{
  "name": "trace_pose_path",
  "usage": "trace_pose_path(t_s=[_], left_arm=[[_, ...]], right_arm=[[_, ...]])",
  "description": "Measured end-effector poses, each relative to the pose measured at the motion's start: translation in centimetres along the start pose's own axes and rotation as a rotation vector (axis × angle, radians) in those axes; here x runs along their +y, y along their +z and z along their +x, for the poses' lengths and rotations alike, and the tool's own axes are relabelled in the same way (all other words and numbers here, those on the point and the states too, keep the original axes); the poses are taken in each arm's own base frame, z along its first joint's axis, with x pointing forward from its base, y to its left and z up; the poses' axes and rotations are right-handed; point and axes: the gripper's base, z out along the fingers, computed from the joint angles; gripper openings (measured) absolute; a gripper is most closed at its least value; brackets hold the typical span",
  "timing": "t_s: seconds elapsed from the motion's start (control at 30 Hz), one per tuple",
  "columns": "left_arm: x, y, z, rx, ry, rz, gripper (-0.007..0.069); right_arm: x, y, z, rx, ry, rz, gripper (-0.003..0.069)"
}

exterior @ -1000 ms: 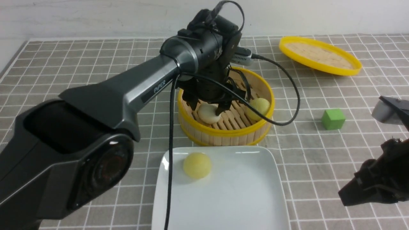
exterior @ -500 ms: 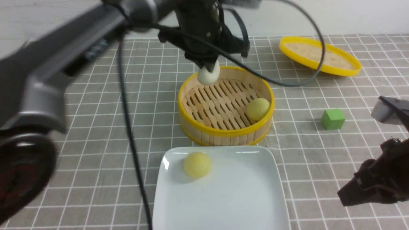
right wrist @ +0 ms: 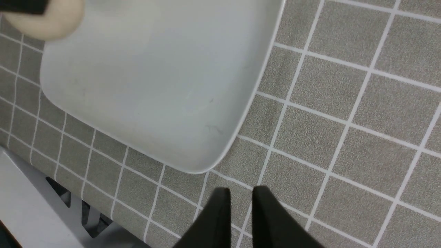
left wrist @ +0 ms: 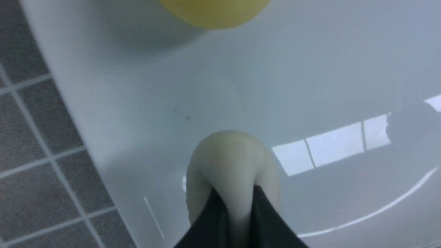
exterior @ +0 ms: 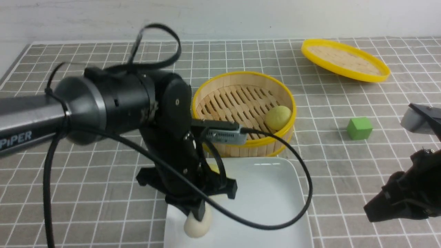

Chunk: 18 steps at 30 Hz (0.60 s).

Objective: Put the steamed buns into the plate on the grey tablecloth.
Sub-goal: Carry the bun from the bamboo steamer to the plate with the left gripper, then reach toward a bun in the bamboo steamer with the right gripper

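- Steamed buns are now split between two places: the off-white bun (exterior: 197, 225) has been carried out of the bamboo steamer basket (exterior: 248, 148), where it lay a second ago, and brought down over the near left corner of the white square plate (exterior: 265, 196).
- The left end effector (exterior: 199, 216) is clamped on that bun. In the left wrist view the dough is seen bulging around the dark fingertips, so it is judged soft and easily dented.
- Whether the bun already touches the plate cannot be told.
- A pale yellow bun (left wrist: 213, 12) is unmoved on the plate's far part, mostly hidden behind the arm in the front view. The second pale yellow bun (exterior: 278, 117) is left alone in the basket, against its right wall.
- For the task, the second of three buns is judged nearly delivered: only a release is needed, and one fetch remains.
- The right end effector (right wrist: 239, 193) is held over the grey tablecloth (exterior: 103, 86) beside a corner of the plate, its fingers narrowly apart with nothing between them.
- The plate is glossy and smooth, with rounded corners and a shallow rim, so a round bun may roll on it.
- The basket is made of slatted wood with a yellow rim. The cloth covering the surface is matt fabric, gridded with thin white lines.
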Motion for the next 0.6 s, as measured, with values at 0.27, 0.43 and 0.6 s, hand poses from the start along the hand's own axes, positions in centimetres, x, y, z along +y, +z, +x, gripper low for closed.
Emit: trace_pose_path(t_s=[0.27, 0.43, 0.6], left_arm=[[0.1, 1.0, -0.6, -0.097, 0.014, 0.02, 0.0181], [0.1, 1.5, -0.7, -0.082, 0.01, 0.017, 0.0342], [-0.3, -1.4, -1.7, -0.197, 0.058, 0.01, 0.054]], right_arm=[[0.0, 0.0, -0.1, -0.012, 0.0, 0.005, 0.0124], [0.0, 0.0, -0.1, -0.012, 0.0, 0.005, 0.0124], [0.0, 0.0, -0.1, -0.012, 0.019, 0.004, 0.0126]])
